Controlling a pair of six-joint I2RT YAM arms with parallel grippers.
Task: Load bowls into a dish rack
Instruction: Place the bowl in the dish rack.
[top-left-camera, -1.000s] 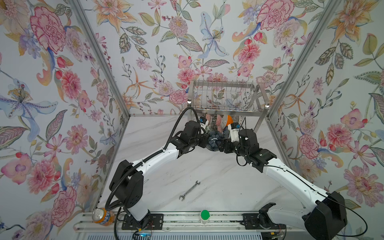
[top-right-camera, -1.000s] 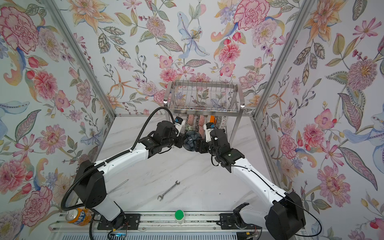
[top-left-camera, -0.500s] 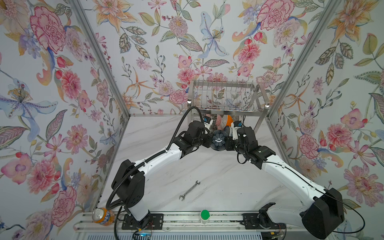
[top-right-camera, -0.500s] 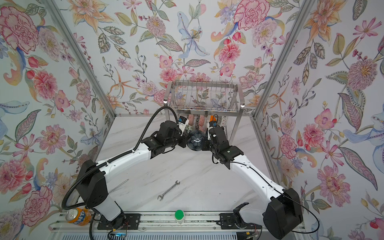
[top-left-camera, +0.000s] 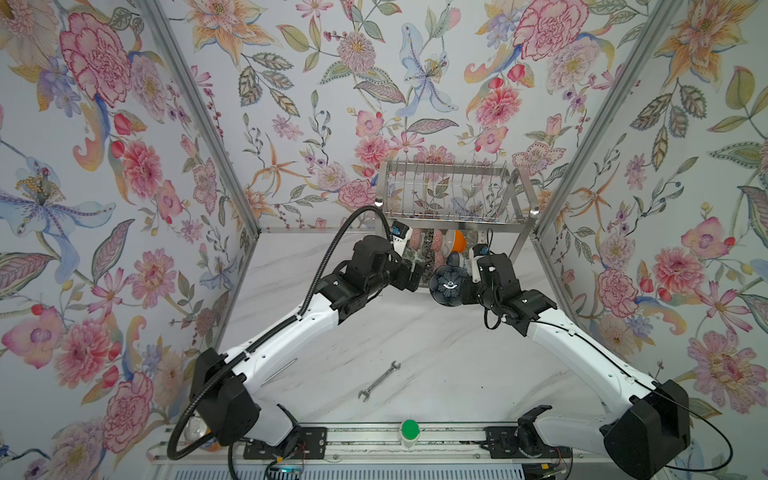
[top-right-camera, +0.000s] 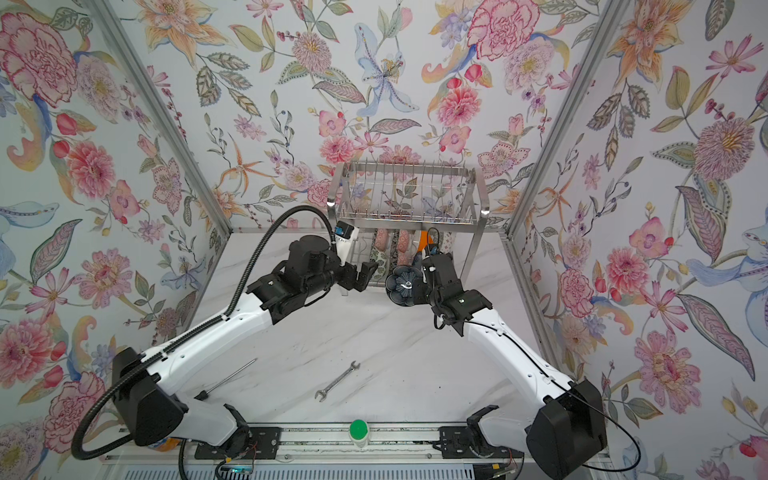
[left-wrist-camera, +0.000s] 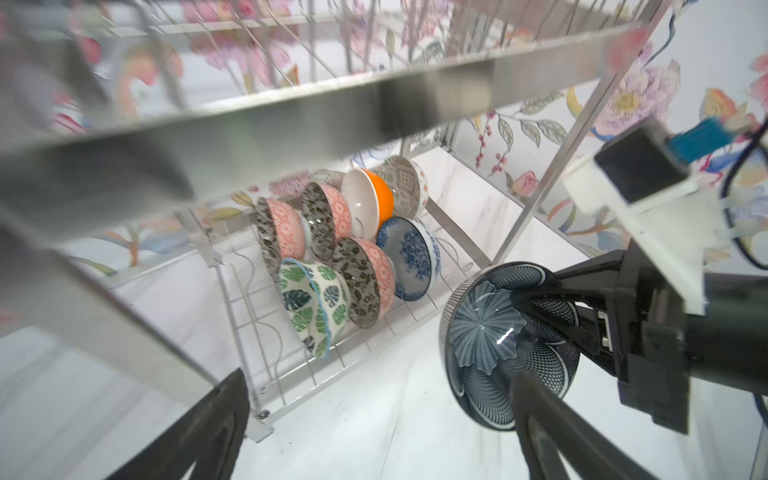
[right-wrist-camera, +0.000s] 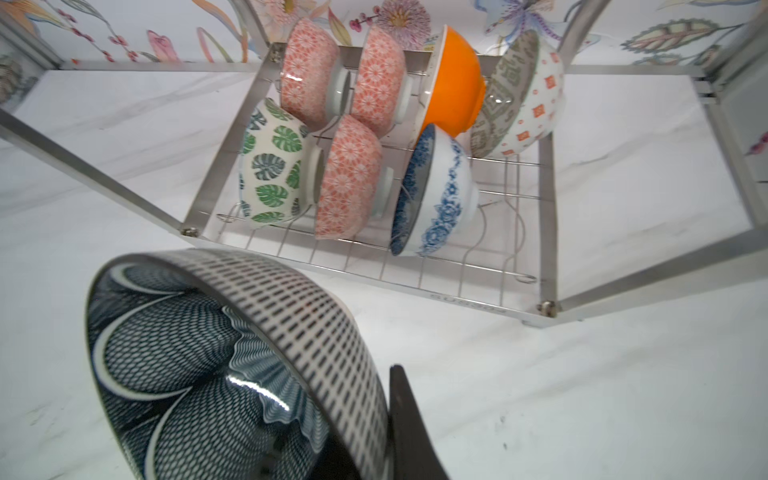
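Since the earlier frame the dark blue fan-patterned bowl (top-left-camera: 445, 284) has changed hands. The left pincer (top-right-camera: 360, 276), which met it together with the other arm, now stands with its fingers apart and empty, drawn back a little so that a gap shows between it and the bowl. The right pincer (top-right-camera: 419, 286) has gone from parted to clamped on the bowl's rim, one finger inside and one outside. The bowl hangs on edge above the marble surface (top-left-camera: 415, 340), just in front of the dish rack (top-right-camera: 405, 164) and clear of it, its mouth turned toward the left arm. Seven bowls already stand on edge in the wavy wires of the lower tier: a green-leaf bowl (right-wrist-camera: 272, 166), three coral-pink bowls (right-wrist-camera: 349, 174), an orange bowl (right-wrist-camera: 455, 79), a blue-and-white bowl (right-wrist-camera: 440, 195) and a grey-patterned bowl with orange diamonds (right-wrist-camera: 523, 91). No bowl shows among the upper prongs. On the surface only a wrench (top-left-camera: 380, 380) and a thin metal rod (top-right-camera: 230, 376) lie, well apart from the rack, and no further bowl waits there. So the loading looks nearly finished. What is left, by my reading, is to seat this one bowl in the free wires just beside the blue-and-white bowl and let go.
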